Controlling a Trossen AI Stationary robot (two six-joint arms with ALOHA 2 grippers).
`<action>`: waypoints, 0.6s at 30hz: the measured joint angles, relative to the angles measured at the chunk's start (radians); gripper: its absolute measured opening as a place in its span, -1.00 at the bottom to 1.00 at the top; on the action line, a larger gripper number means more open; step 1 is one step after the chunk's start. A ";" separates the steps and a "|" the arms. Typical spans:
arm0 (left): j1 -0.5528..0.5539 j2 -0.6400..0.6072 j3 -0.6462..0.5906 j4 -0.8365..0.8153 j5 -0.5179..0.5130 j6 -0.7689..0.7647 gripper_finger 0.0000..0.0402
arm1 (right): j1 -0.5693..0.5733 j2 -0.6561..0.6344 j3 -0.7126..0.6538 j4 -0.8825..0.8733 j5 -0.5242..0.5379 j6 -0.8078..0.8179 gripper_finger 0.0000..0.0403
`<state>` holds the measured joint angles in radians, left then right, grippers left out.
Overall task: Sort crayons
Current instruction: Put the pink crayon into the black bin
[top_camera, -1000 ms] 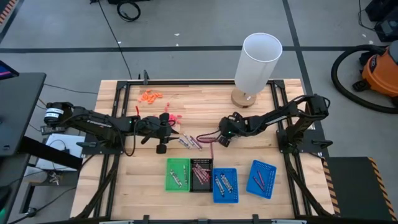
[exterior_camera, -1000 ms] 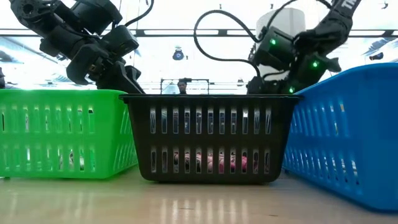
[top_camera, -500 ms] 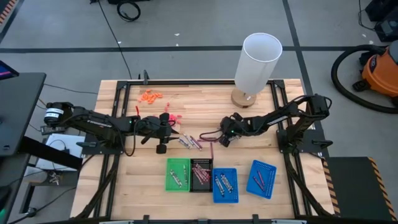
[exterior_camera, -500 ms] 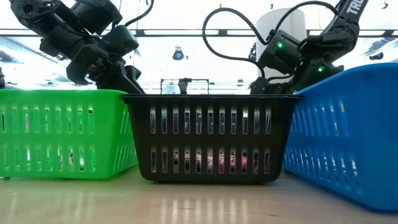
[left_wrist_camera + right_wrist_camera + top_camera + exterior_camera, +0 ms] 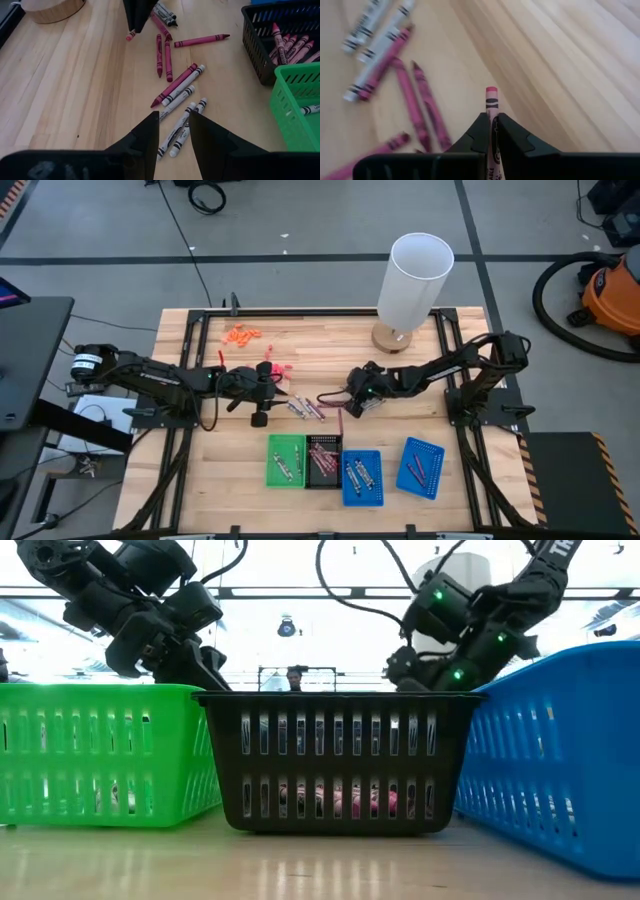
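Loose crayons (image 5: 305, 408), grey-silver, maroon and pinkish-red, lie flat on the wooden table between my two arms. The left wrist view shows these crayons (image 5: 175, 87) just beyond my left gripper (image 5: 174, 135), which is open with nothing between its fingers. My right gripper (image 5: 491, 125) hovers at the right side of the pile (image 5: 385, 55) and is shut on one pinkish-red crayon (image 5: 491, 100). In the high view my left gripper (image 5: 275, 387) and right gripper (image 5: 345, 404) face each other across the pile. My right gripper pinches the pinkish-red crayon between its two fingers (image 5: 481, 129), which lie along the crayon. A short flat end (image 5: 491, 91) sticks out past the fingertips. The fingers slant down from the table's right side. I cannot tell whether the lower end (image 5: 131, 36) touches the table.
Near the front edge stand a green basket (image 5: 286, 461), a black basket (image 5: 322, 462) and two blue baskets (image 5: 362, 477) (image 5: 421, 468), each holding crayons. A white cylinder (image 5: 413, 280) on a wooden base stands at the far right. Orange bits (image 5: 241, 334) and coral bits (image 5: 275, 368) lie at the far left.
My right gripper has tipped at the wrist over the right side of the pile, and its head has swung a little toward the table's left. The loose crayons lie as before.
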<state>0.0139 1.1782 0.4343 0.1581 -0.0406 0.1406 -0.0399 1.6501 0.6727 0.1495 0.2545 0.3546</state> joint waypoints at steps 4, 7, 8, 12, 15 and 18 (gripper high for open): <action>0.000 0.000 0.000 0.000 0.000 0.000 -0.42 | 0.024 0.000 0.025 0.000 0.008 0.000 -0.84; 0.000 0.000 0.000 0.000 0.000 0.000 -0.42 | 0.038 0.000 0.044 0.002 0.010 -0.001 -0.84; 0.000 0.000 0.000 0.000 0.000 0.000 -0.42 | 0.043 -0.001 0.049 0.002 0.010 -0.002 -0.84; 0.000 0.000 0.000 0.000 0.000 -0.001 -0.42 | 0.057 -0.001 0.069 0.003 0.011 -0.008 -0.84; 0.000 0.000 0.000 0.000 0.000 -0.001 -0.42 | 0.067 -0.001 0.083 -0.001 0.011 -0.009 -0.84; 0.000 0.000 0.000 0.000 0.000 -0.009 -0.42 | 0.081 -0.001 0.101 -0.001 0.012 -0.009 -0.84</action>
<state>0.0139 1.1785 0.4343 0.1585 -0.0402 0.1314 0.0414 1.6493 0.7737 0.1483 0.2668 0.3454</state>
